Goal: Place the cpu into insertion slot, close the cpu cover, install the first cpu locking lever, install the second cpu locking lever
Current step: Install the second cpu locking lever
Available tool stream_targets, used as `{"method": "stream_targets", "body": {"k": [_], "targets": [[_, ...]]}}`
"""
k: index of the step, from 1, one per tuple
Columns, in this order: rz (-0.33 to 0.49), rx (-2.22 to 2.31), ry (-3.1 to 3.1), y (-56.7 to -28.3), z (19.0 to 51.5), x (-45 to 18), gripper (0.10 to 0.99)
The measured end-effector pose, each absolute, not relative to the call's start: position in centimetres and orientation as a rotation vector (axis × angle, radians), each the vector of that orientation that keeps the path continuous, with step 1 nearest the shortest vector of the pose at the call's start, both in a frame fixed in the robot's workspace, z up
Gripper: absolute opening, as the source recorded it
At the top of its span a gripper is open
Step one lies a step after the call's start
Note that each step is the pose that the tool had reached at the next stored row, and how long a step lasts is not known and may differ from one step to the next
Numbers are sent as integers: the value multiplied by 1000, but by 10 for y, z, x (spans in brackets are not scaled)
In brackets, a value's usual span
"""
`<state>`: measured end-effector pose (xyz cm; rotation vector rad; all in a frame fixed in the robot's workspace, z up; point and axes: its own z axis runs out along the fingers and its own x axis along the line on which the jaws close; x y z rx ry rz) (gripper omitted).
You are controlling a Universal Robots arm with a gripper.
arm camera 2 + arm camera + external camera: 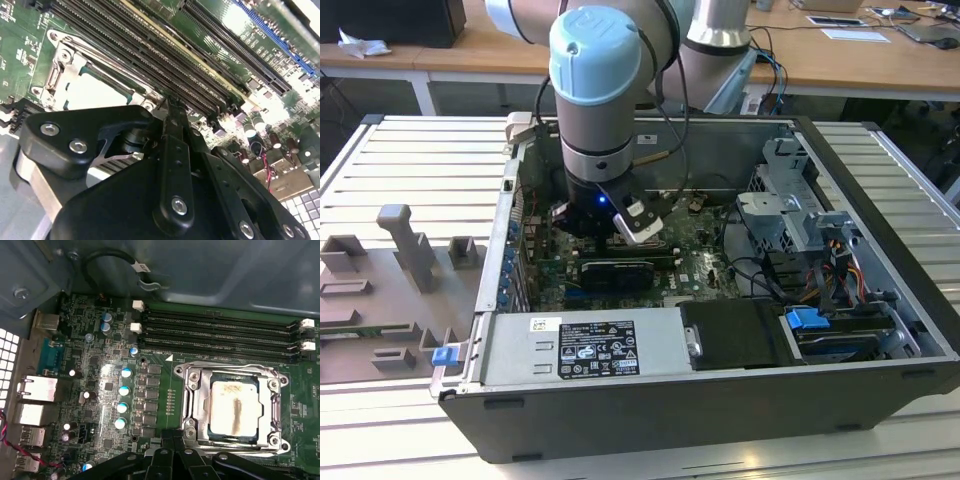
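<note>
- white sticker [597, 350] on the power supply [582, 352] has print and marks, too small to read
- little else is legible

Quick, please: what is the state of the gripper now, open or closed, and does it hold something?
Gripper: fingers shut together, holding nothing visible; it sits just beside the insertion slot, where the cpu lies under the closed cpu cover.

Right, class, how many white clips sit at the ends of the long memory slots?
4 white clips in the first wrist view: two at one end, two at the other. More may be hidden.
</note>
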<state>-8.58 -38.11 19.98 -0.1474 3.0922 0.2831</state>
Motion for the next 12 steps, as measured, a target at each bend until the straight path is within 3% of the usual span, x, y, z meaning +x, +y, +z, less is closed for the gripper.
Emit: {"method": "stream_targets", "body": {"k": [12], "targets": [[283, -147, 3092, -380, 227, -86, 106]]}}
